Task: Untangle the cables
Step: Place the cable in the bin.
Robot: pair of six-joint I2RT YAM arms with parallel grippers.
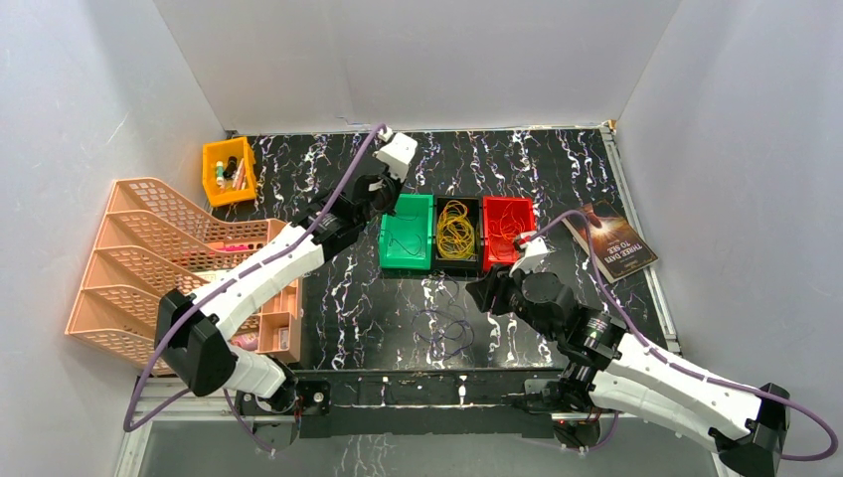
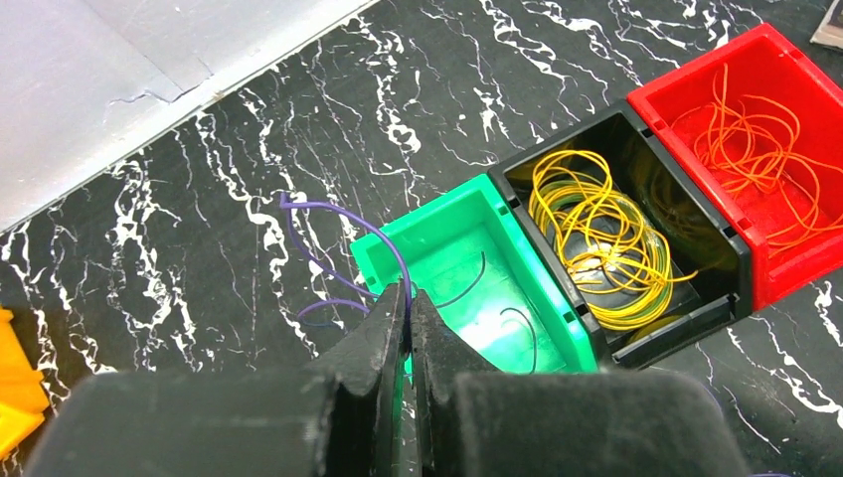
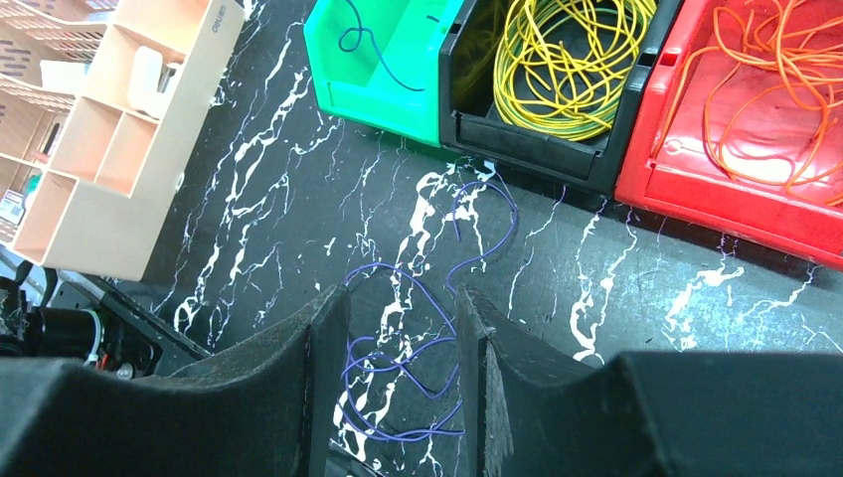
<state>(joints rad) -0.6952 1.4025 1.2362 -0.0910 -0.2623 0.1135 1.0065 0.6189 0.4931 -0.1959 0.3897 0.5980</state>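
My left gripper (image 2: pixel 410 298) is clenched on a single purple strand (image 2: pixel 398 263), pinched right at the fingertips, its free tail curling out toward 10 o'clock over the table (image 2: pixel 249 129). Just past the tips, at 1 o'clock, sits the green bin (image 2: pixel 418 216), which already has a couple of dark strands in it. Beyond it are the black bin (image 2: pixel 562 139) with the yellow cables (image 2: pixel 591 224) and the red bin (image 2: pixel 790 278) with the orange cables (image 2: pixel 760 139). I judge I am mid-delivery. Next I need to carry the strand over the green rim so the tail clears it, then let go. My right gripper (image 3: pixel 403 318) hangs half-spread and empty above the purple tangle (image 3: pixel 398 360), which lies at 6 o'clock of the black bin. It needs to pick out one loop there.
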